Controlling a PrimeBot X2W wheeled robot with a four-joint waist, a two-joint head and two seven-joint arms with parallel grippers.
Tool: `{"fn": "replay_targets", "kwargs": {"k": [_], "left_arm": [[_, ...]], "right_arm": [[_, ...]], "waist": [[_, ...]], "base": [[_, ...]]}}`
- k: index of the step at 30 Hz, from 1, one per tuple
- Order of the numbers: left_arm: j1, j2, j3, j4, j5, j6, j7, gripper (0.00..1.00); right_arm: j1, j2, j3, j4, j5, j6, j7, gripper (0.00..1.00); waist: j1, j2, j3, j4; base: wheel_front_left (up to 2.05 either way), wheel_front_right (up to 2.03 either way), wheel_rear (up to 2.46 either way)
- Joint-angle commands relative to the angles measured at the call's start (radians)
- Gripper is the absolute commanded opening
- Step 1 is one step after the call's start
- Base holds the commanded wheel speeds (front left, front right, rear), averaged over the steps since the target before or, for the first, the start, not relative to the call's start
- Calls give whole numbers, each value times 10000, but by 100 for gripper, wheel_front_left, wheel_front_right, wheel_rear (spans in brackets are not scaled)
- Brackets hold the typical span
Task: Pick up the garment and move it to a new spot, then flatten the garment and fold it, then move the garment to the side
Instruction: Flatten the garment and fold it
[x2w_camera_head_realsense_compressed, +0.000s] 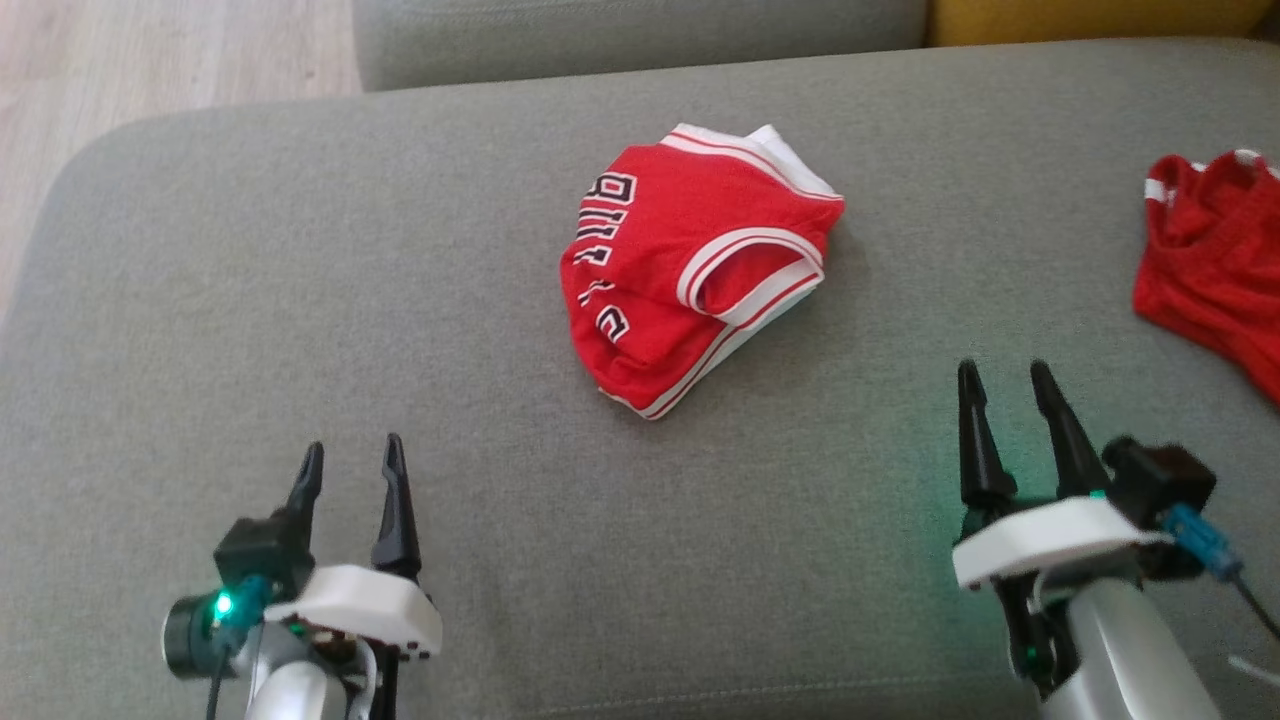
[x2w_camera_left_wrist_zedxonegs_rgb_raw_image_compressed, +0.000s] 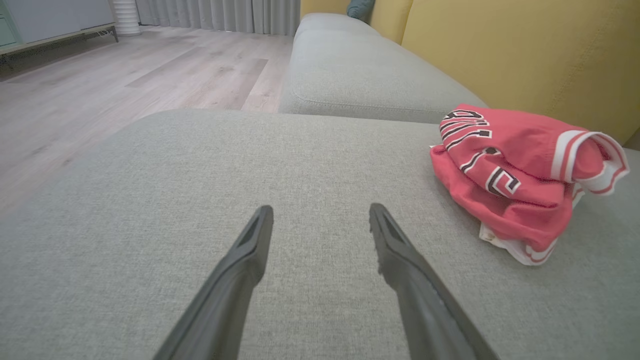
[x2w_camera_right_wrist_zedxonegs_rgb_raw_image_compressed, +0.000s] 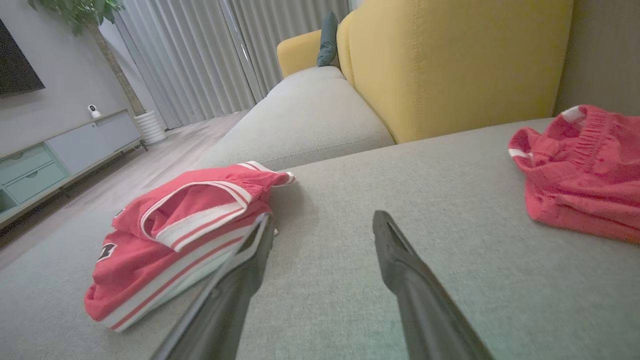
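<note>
Where garment (x2w_camera_head_realsense_compressed: 690, 265) lies bundled, grey cushion (x2w_camera_head_realsense_compressed: 300, 300)

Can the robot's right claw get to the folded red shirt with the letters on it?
Probably yes. The right claw is open, and only bare grey cushion lies between it and the folded red shirt.
</note>
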Motion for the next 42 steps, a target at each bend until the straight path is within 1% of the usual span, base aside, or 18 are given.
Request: {"fn": "replay_targets", "kwargs": {"k": [1, 5, 10, 20, 28, 34, 39, 42], "left_arm": [[-156, 74, 334, -339, 91, 76, -92, 100], [-84, 74, 303, -368, 128, 49, -92, 100], [-151, 74, 174, -392, 166, -26, -92, 100], [-715, 74, -447, -439, 112, -136, -92, 100], [-1041, 74, -671, -440, -30, -74, -92, 100], [-1144, 74, -690, -500, -54, -59, -92, 100], [-1299, 74, -816, -536, -54, -85, -92, 100], [-1379, 74, -882, -552, -54, -87, -92, 100]], "right_arm": [[-120, 45, 296, -311, -7, 65, -111, 100], [-33, 45, 364, -295, 40, 65, -111, 100], [-247, 45, 552, -227, 88, 65, -111, 100], [-1803, 45, 911, 494, 171, 65, -111, 100], [-2834, 45, 632, 1600, 278, 65, -111, 100], [-3044, 45, 411, 1935, 604, 65, -111, 100], [-3317, 45, 492, 2054, 1131, 65, -111, 100], [-3461, 45, 659, 1995, 1258, 65, -111, 100]], "waist": [[0, 0, -77, -63], [0, 0, -81, -30], [0, 0, 109, 232], [0, 0, 1090, 1269], [0, 0, 1688, 1921], [0, 0, 1863, 2045], [0, 0, 2000, 2022], [0, 0, 2057, 1996]], "base": [[0, 0, 0], [0, 0, 0], [0, 0, 0], [0, 0, 0], [0, 0, 0], [0, 0, 0], [0, 0, 0], [0, 0, 0]]}}
